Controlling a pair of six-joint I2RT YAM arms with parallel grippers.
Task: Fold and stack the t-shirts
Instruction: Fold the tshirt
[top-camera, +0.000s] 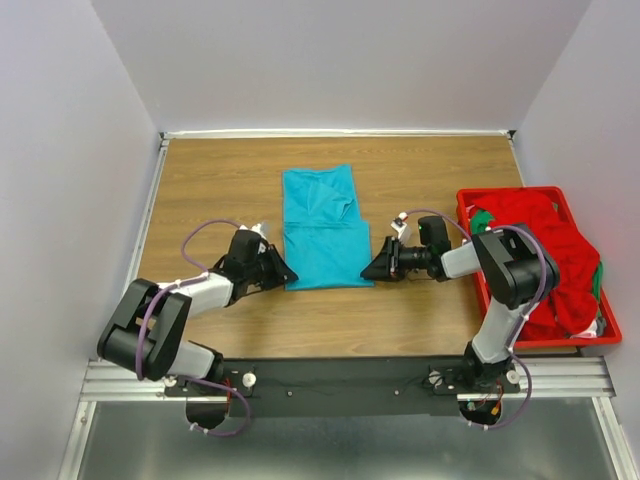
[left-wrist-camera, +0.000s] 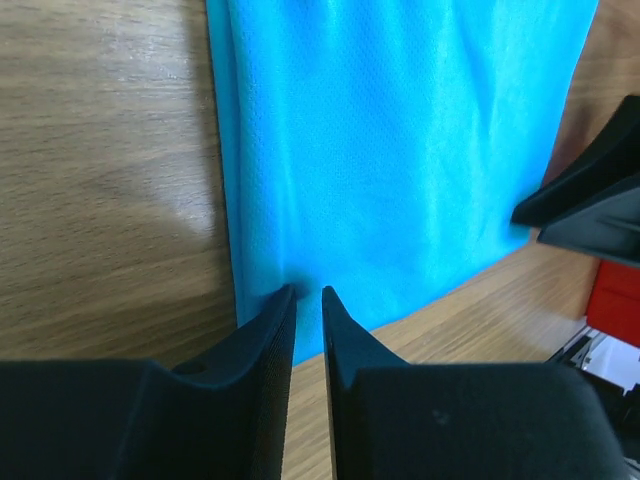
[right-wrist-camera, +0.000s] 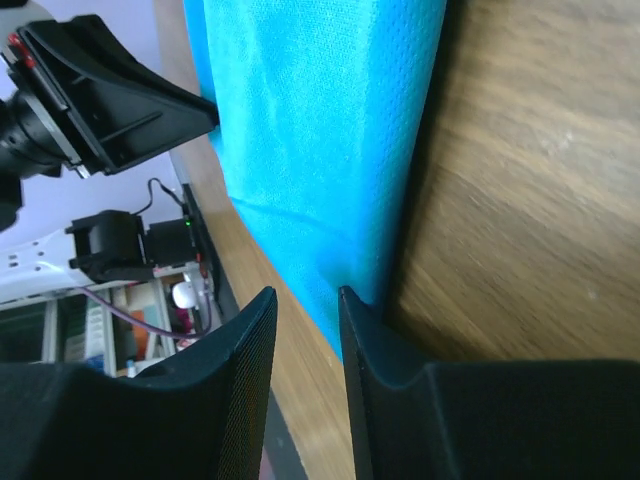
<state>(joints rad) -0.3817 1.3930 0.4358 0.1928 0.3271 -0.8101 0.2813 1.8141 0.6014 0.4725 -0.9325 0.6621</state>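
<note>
A teal t-shirt (top-camera: 320, 225) lies folded into a long strip in the middle of the table. My left gripper (top-camera: 288, 273) is low at its near left corner. In the left wrist view the jaws (left-wrist-camera: 308, 290) are almost together at the edge of the teal cloth (left-wrist-camera: 400, 150). My right gripper (top-camera: 366, 271) is at the near right corner. In the right wrist view its jaws (right-wrist-camera: 308, 292) stand a little apart, with the corner of the cloth (right-wrist-camera: 320, 130) against one finger. Red t-shirts (top-camera: 545, 240) and a bit of green cloth (top-camera: 482, 218) lie heaped in the crate.
A red plastic crate (top-camera: 540, 343) stands at the table's right edge, close to my right arm. White walls close in the table at the back and sides. A metal rail (top-camera: 340, 375) runs along the near edge.
</note>
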